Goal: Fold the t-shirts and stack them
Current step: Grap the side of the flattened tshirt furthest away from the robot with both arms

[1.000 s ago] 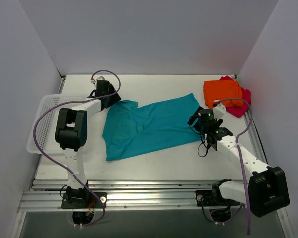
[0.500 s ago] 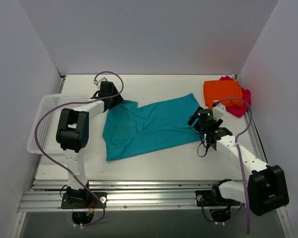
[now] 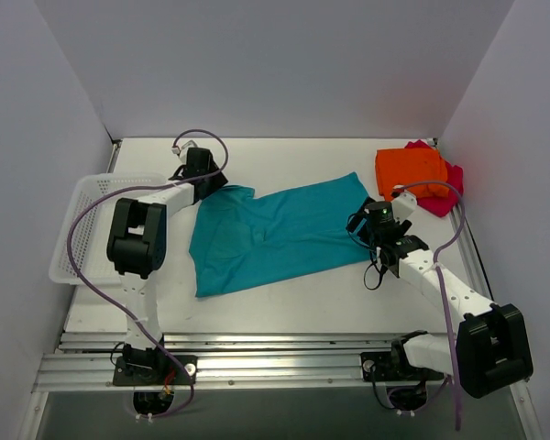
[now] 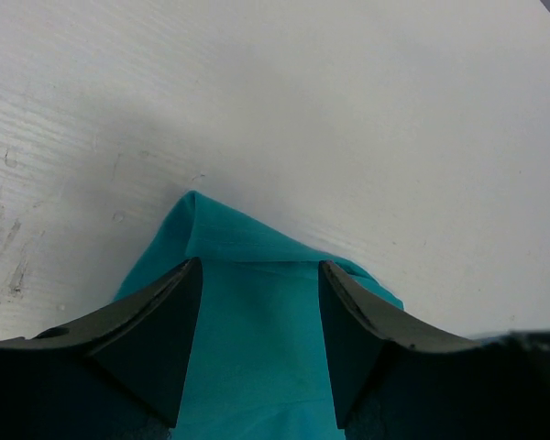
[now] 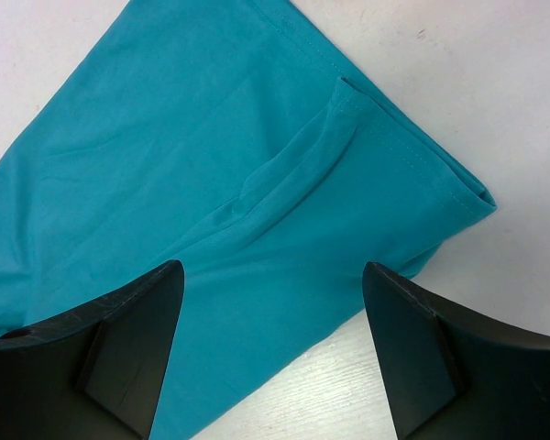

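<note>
The teal-blue t-shirt [image 3: 275, 234] lies spread flat on the middle of the table. The folded orange t-shirt [image 3: 411, 171] rests on the magenta-pink t-shirt [image 3: 447, 191] at the back right. My left gripper [image 3: 209, 181] is open, low over the teal shirt's back left corner; in the left wrist view [image 4: 259, 275] the teal cloth [image 4: 257, 348] lies between the parted fingers. My right gripper [image 3: 367, 223] is open wide over the shirt's right edge. In the right wrist view [image 5: 273, 275] the teal hem corner [image 5: 192, 165] lies just ahead of it, with a small fold.
A white mesh basket [image 3: 82, 197] stands at the table's left edge, beside the left arm. Purple cables loop off both arms. White walls close in the back and both sides. A metal rail runs along the near edge.
My left gripper has crept slightly right toward the teal shirt's back left corner. My right gripper has shifted only a little. The shirts have not moved.
</note>
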`<state>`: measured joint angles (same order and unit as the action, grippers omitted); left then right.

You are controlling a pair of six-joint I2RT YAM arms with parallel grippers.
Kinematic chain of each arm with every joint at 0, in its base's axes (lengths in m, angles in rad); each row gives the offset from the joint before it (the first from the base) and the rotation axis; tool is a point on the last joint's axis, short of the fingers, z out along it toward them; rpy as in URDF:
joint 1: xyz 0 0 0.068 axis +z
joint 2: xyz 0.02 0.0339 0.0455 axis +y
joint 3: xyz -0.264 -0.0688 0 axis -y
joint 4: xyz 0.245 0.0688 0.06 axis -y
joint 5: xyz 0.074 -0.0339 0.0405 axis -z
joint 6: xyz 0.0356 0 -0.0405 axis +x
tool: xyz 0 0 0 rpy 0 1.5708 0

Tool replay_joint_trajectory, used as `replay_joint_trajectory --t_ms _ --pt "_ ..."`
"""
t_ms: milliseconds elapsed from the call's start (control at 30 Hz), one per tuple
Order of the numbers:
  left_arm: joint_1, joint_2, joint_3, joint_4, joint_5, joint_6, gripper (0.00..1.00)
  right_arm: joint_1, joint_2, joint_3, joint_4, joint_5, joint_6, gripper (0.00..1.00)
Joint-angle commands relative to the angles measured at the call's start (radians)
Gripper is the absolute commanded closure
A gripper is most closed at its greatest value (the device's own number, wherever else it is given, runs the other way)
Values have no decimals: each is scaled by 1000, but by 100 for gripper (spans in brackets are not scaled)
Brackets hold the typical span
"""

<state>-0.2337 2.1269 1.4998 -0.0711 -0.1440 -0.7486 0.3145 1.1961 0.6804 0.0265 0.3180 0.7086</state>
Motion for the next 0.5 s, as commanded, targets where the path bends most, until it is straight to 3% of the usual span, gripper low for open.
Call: replay_joint_trajectory --t_ms 0,467 --pt "5 30 60 7 -26 -9 38 -8 5 -13 4 46 -8 26" --pt "11 97 125 4 -34 -15 43 -15 36 -16 15 49 -9 26"
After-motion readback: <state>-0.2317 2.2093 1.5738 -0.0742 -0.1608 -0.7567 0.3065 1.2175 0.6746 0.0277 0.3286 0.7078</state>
